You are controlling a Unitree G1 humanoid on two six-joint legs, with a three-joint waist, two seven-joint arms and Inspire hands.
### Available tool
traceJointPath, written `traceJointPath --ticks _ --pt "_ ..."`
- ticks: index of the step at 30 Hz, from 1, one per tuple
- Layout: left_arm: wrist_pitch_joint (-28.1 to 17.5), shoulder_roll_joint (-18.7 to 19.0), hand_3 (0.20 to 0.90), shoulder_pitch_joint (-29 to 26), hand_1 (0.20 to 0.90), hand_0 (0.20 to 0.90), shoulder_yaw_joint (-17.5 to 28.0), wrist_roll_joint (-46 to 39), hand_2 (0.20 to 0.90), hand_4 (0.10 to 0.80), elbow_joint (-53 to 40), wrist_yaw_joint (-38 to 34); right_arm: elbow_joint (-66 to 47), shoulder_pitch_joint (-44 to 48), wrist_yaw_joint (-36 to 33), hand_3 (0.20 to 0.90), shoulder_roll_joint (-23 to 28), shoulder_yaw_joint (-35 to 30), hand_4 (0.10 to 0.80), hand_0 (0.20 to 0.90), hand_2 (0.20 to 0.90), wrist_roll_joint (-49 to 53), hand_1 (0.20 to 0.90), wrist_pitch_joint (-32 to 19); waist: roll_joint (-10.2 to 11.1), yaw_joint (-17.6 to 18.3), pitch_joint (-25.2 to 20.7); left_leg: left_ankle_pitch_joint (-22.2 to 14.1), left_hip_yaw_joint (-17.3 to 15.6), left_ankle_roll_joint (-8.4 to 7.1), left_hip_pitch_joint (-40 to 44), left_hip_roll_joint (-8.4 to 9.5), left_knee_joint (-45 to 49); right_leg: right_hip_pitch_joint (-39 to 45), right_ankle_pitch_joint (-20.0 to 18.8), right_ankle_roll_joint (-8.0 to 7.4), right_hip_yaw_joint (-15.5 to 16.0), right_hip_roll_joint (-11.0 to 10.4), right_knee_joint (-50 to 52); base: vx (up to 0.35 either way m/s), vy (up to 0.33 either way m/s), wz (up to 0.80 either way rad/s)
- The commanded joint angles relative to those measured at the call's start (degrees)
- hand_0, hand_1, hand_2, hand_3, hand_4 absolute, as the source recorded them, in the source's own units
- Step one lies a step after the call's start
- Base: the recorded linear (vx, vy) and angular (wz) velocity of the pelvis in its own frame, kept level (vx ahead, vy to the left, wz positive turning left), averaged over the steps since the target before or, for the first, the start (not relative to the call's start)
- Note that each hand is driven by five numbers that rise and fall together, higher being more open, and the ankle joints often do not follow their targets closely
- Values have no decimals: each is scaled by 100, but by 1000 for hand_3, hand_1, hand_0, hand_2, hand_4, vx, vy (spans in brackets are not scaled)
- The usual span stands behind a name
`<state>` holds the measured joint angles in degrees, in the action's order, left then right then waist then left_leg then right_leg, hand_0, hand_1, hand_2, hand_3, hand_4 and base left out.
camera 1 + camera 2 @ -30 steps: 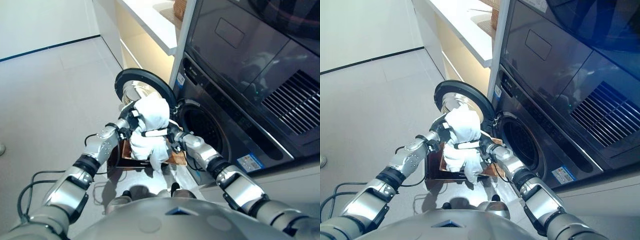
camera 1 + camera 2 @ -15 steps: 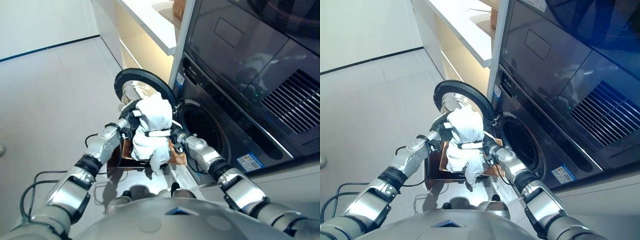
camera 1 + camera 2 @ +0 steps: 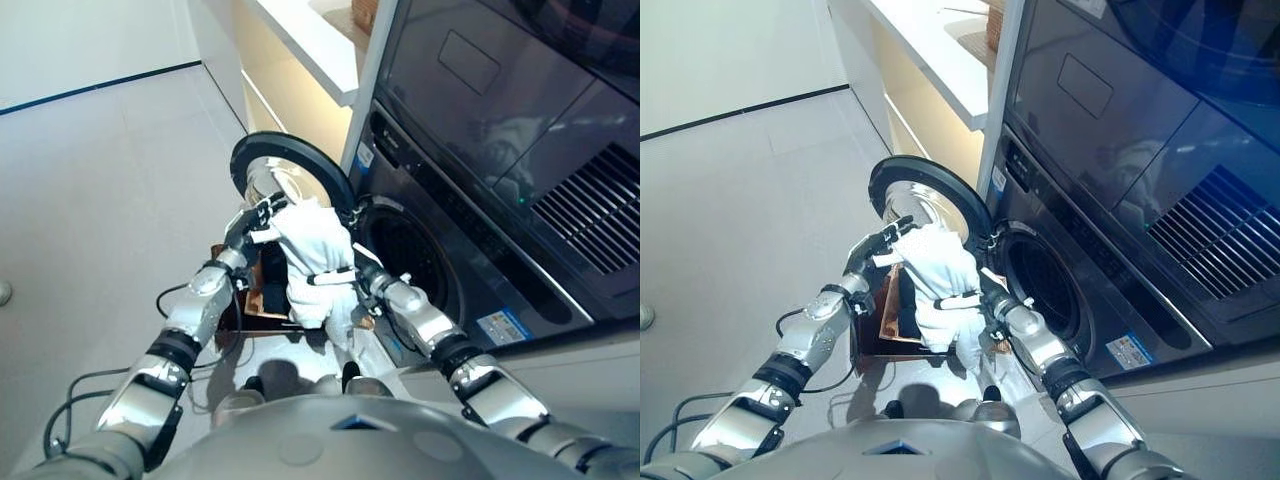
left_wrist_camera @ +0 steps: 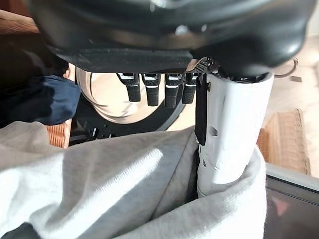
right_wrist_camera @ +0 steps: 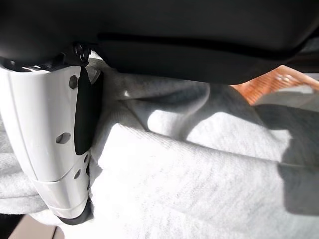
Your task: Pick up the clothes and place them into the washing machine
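A white garment (image 3: 318, 255) hangs bunched between my two hands, above a brown box (image 3: 247, 300) and just left of the washer's round drum opening (image 3: 410, 258). My right hand (image 3: 365, 283) is shut on it from the right, its white-covered thumb (image 5: 40, 144) pressed into the cloth (image 5: 199, 174). My left hand (image 3: 876, 244) stands at the garment's upper left with fingers straight and spread; in its wrist view the thumb (image 4: 229, 129) rests on the cloth (image 4: 124, 184). A dark blue garment (image 4: 40, 99) lies in the box.
The washer's round door (image 3: 298, 160) stands swung open to the left, right behind my left hand. A dark dryer front rises above the washer. A white counter (image 3: 310, 50) with a wicker basket (image 3: 362, 12) is further back. Grey floor lies to the left.
The left hand's fingers have straightened and lifted off the bundle. The right hand has carried the white garment a little right, toward the drum opening; more of it now hangs down.
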<state>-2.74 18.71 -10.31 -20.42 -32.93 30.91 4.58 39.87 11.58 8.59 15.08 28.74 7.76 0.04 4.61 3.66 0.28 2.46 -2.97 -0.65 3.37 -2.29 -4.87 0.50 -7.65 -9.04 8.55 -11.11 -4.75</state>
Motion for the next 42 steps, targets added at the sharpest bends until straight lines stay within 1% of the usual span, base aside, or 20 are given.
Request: traceJointPath --ticks 1,14,26,31,33,34,35,36,42 --pt "-916 146 900 -818 900 900 811 32 900 800 -228 -131 -192 327 -320 200 206 -726 300 200 200 428 200 -597 92 -122 -33 -324 61 -105 -41 11 -13 29 191 -249 37 -403 327 0 0 0" --pt "-858 128 900 -605 900 900 991 264 900 800 181 -190 -224 260 -660 200 152 -1169 300 200 200 745 200 -714 42 -94 -49 -354 9 -93 18 6 -13 49 201 -242 1 -412 316 0 0 0" --pt "-843 6 900 -543 900 900 872 442 900 800 224 -286 -220 434 -806 200 49 -1082 300 200 200 731 200 -718 22 -129 -40 -366 27 -61 20 42 -13 49 197 -241 -36 -418 305 0 0 0" --pt "-839 -11 900 -451 900 900 869 474 900 800 232 -282 -205 438 -756 200 41 -1038 300 200 200 723 200 -692 29 -140 -46 -365 33 -60 12 46 -13 49 202 -238 -30 -422 306 0 0 0" --pt "-848 6 900 -407 900 900 1003 463 900 800 284 -337 -175 377 -672 200 62 -965 300 200 200 619 200 -652 37 -143 -38 -368 29 -66 13 43 -13 51 204 -232 -39 -414 298 0 0 0" --pt "-862 31 900 -377 900 900 1168 436 900 800 291 -416 -141 276 -662 200 54 -977 300 200 200 625 200 -636 35 -135 -22 -362 17 -71 8 38 -13 36 201 -231 -47 -409 298 0 0 0" --pt "-861 31 900 -376 900 900 1169 437 900 800 290 -416 -141 275 -662 200 54 -976 300 200 200 625 200 -636 35 -134 -23 -362 17 -71 8 37 -13 36 202 -230 -47 -409 298 0 0 0" --pt "-879 58 900 -338 900 900 1268 405 900 800 270 -449 -139 209 -651 200 49 -1003 300 200 200 651 200 -628 35 -127 -11 -359 10 -73 2 34 -13 22 204 -227 -56 -405 303 0 0 0" --pt "-1015 134 900 -118 900 900 1846 296 900 800 92 -746 24 -215 -519 200 -98 -1197 300 200 200 1170 200 -603 27 -66 92 -352 -67 -79 -18 34 -13 -68 194 -225 -141 -396 321 -2 3 -2"
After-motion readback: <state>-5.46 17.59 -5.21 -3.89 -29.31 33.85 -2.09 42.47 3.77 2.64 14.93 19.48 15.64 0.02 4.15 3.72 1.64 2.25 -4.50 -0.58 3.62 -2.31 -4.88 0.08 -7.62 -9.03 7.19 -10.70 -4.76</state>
